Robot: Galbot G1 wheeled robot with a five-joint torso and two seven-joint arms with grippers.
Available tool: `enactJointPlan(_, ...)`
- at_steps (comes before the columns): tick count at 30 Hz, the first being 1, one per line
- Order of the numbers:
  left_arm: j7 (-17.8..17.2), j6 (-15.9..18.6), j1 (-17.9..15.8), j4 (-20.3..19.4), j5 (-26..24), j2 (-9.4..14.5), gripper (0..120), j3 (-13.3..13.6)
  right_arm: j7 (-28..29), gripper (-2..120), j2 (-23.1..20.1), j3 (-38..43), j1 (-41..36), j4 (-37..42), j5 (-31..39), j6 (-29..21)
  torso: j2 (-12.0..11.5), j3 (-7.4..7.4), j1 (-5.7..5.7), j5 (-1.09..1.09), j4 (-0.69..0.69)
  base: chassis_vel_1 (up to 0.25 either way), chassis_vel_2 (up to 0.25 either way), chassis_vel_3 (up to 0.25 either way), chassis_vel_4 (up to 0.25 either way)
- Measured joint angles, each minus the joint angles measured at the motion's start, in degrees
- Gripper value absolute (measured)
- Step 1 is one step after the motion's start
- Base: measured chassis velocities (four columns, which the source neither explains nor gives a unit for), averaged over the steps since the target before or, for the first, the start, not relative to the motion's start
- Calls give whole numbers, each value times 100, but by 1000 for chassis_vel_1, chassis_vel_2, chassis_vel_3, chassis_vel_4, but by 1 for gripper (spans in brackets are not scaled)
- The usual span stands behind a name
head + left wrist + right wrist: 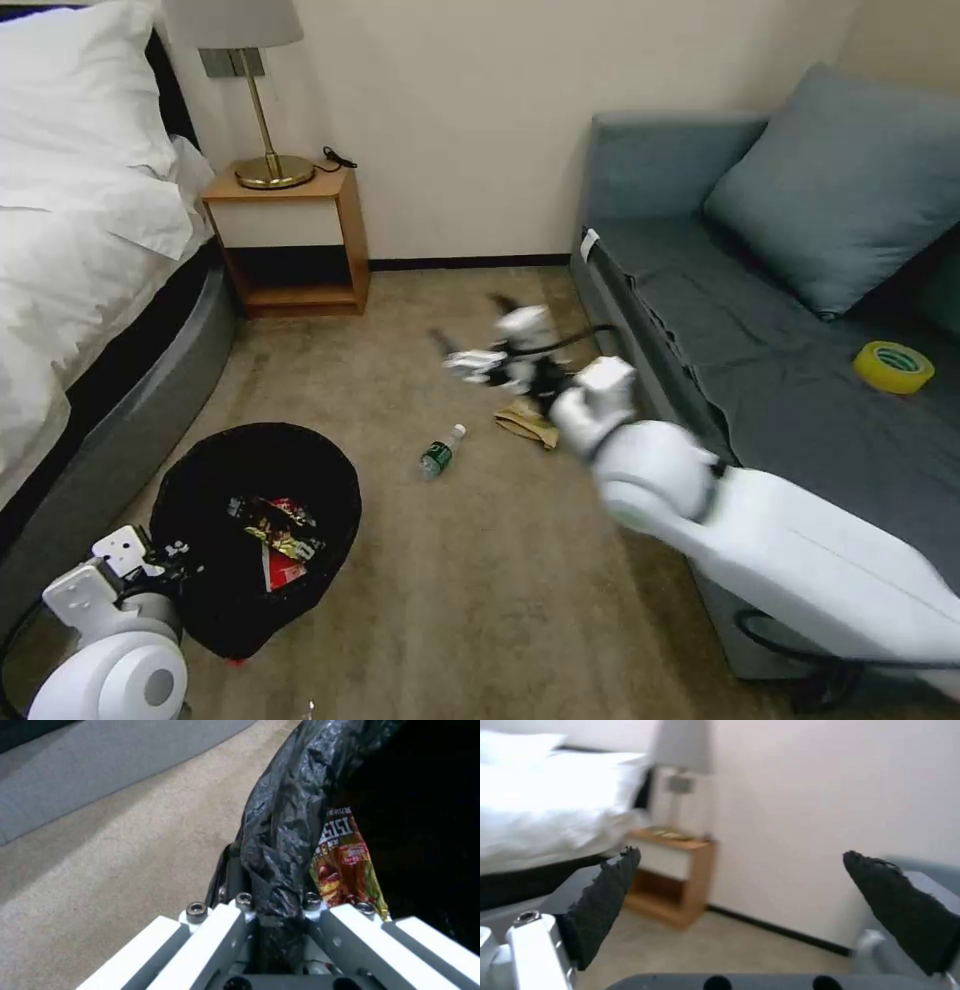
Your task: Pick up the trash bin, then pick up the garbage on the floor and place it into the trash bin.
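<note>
trash bin (200, 500): round black mesh basket with dark liner, held up off the floor beside the bed; judged light and stiff at the rim, the liner soft and slippery.
left hand (280, 915): was clamped on the bin's near rim, liner (280, 832) bunched between the fingers (215, 930); the rim looked the best hold.
snack packet (285, 570): red-white, lay inside the bin; thin, crinkly, nearly weightless.
candy wrapper (275, 528): gold-brown, lay inside the bin just beside the packet.
bottle (441, 451): small, clear, green label, lay on its side on open floor between bin and sofa; judged light, smooth, apt to roll; best taken across the body.
crumpled paper (527, 422): tan, lay on the floor close to the sofa's front edge; soft, would crush, any fold would serve.
right hand (740, 896): hung above the floor near the paper, pads (605, 900) spread wide, carrying nothing.
</note>
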Motion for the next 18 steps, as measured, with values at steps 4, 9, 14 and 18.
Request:
enactJointPlan(4,9,0,-6,-4,0,0,1,15,156,100,242,1226,-1491,471,-418,-30,0,0,0,1,0,0,0,0,0)
enactJointPlan(9,24,-15,-10,7,16,-1,1,20,255,100,914,2155,-3223,848,-1198,89,0,0,0,-2,0,0,0,0,0)
enactJointPlan(14,50,-35,-20,22,30,1,1,5,225,100,1894,2136,-4175,936,-2245,328,0,-1,-1,-4,0,0,0,0,0)
enactJointPlan(18,74,-53,-4,23,37,5,1,-4,48,100,2628,1972,-4546,847,-2741,594,0,0,0,-4,0,0,0,0,0)
